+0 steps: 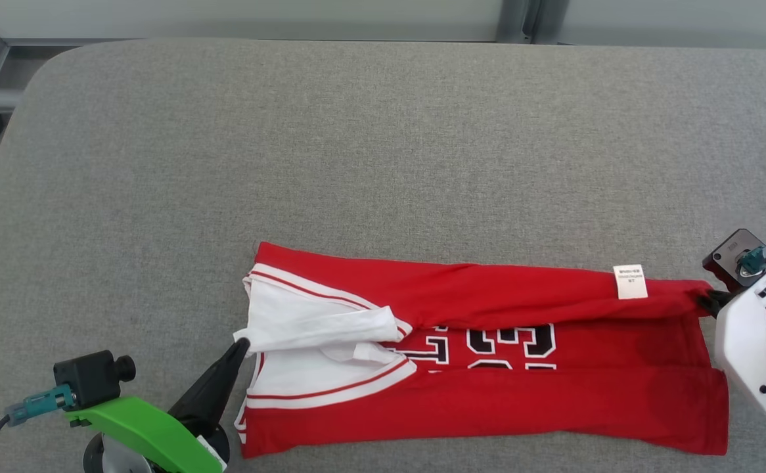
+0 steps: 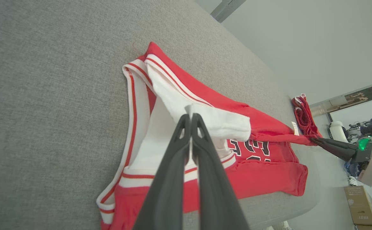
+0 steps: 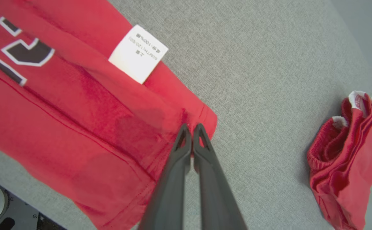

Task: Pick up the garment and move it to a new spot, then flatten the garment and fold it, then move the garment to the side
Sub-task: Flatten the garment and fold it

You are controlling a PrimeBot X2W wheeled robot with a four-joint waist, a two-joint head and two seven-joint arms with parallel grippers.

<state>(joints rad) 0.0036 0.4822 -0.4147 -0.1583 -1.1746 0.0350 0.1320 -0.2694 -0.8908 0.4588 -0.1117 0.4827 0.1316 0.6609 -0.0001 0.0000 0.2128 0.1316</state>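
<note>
Garment (image 1: 488, 368): red jersey with white trim, lying on the grey table (image 1: 357, 131) and stretched lengthwise between the two claws. Left claw (image 2: 190, 116): fingers pressed together, tips clamped on the edge of a white fold at the garment's armhole end. The white-lined, red-striped opening spreads out just beyond and to either side of those tips. Right claw (image 3: 191, 127): fingers likewise together, pinching the red hem corner at the opposite end. The cloth runs away from its tips toward the left claw in a narrow, taut-looking band. That band is a long fold of the far edge laid over the body of the garment. It covers the upper part of the black numerals (image 1: 511, 345) with white outlines, which sit roughly midway between the claws. White care label (image 3: 138, 54): lies on the folded band close to the right claw's tips, on the side facing the left claw, printed face up; text too small to read. Second red item (image 3: 348, 153): a bunched piece with white trim, on the table to the outer side of the right claw, well apart from the garment and touching neither claw.
</note>
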